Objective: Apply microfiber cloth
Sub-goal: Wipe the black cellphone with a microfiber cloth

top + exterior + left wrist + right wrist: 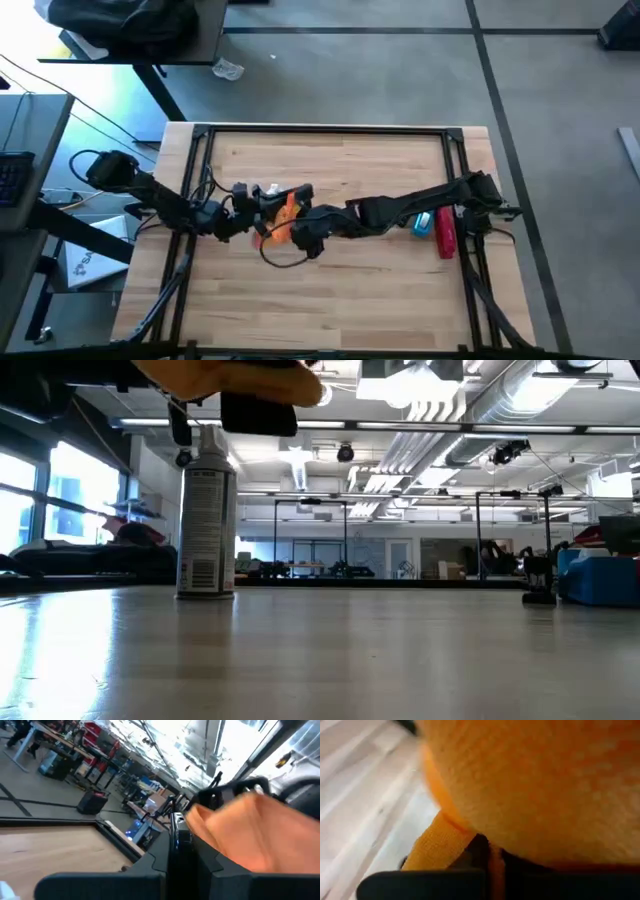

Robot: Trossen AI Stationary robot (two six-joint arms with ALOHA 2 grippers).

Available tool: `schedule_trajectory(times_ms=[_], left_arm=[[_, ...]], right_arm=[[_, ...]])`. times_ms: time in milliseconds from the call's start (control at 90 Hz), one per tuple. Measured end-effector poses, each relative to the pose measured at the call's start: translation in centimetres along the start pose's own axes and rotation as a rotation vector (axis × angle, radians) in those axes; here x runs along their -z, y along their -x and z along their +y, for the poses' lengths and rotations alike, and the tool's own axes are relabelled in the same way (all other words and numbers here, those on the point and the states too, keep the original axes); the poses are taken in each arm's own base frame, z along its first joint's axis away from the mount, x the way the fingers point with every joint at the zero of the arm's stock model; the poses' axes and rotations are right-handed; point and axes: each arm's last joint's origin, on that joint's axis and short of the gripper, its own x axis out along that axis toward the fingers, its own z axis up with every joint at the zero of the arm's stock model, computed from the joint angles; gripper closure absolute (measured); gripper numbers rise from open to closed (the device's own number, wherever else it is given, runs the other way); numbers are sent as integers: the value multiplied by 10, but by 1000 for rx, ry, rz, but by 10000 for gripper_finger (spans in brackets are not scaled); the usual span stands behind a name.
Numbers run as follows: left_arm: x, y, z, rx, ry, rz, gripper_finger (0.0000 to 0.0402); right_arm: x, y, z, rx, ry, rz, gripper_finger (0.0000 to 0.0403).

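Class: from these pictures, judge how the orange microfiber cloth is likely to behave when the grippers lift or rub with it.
The microfiber cloth probably drapes limply: in the left wrist view it sags in soft folds. Its woven, fuzzy surface suggests it grips rather than slips. It likely weighs little, bunching between the left gripper and right gripper.

The bright orange microfiber cloth [285, 215] hangs bunched above mid-table, apparently lifted clear of the wood.

Overhead and table-level cameras share the table [340, 290]; wrist cameras close.
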Motion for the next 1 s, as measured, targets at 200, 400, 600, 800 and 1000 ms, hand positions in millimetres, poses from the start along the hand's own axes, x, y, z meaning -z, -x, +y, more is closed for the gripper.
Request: schedule_trajectory(times_ms=[200, 400, 600, 800, 1000], left_arm=[[-2, 0, 0, -3, 16, -19, 387], [-2, 0, 0, -20, 20, -27, 387], [-2, 0, 0, -23, 11, -24, 387], [-1, 0, -1, -8, 8, -12, 387], [-3, 0, 0, -27, 5, -30, 387]], right_arm=[[-7, 4, 1, 209, 40, 91, 403], [-7, 9, -6, 374, -24, 180, 403], [-8, 9, -6, 329, -96, 128, 403], [-8, 8, -5, 264, -93, 82, 403], [-8, 19, -12, 413, -94, 193, 403]])
